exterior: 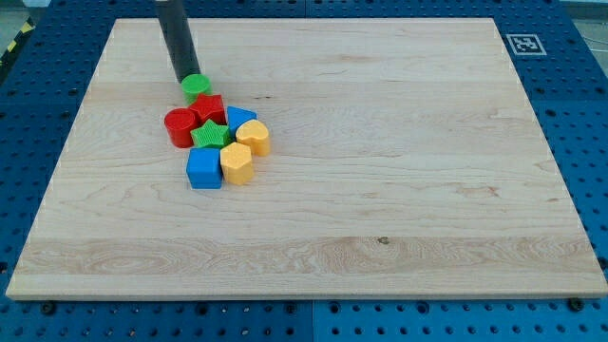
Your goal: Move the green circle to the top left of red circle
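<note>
The green circle [197, 87] sits at the top of a tight cluster of blocks on the wooden board [380, 142]. The red circle [180, 126] lies below and a little to the left of it, on the cluster's left side. My tip [183, 80] stands right against the green circle's upper left edge. The dark rod rises from there out of the view's top.
The cluster also holds a red block [209, 107], a green star [210, 134], a small blue block [239, 118], a yellow heart [253, 137], a yellow hexagon [236, 163] and a blue cube [203, 168]. A marker tag [524, 44] is at the board's top right corner.
</note>
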Controlling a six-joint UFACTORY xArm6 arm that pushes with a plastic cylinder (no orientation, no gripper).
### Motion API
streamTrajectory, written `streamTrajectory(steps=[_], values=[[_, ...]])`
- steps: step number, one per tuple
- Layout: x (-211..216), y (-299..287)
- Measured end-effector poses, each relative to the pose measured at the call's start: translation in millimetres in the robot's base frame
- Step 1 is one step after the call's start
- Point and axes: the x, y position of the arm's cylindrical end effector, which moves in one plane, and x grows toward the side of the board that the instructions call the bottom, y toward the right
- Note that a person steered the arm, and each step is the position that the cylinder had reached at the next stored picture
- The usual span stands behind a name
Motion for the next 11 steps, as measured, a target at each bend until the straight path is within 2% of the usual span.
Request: streamTrajectory(steps=[2, 3, 4, 8, 11], values=[[6, 68], [20, 56], [30, 7], [11, -48], [17, -52]])
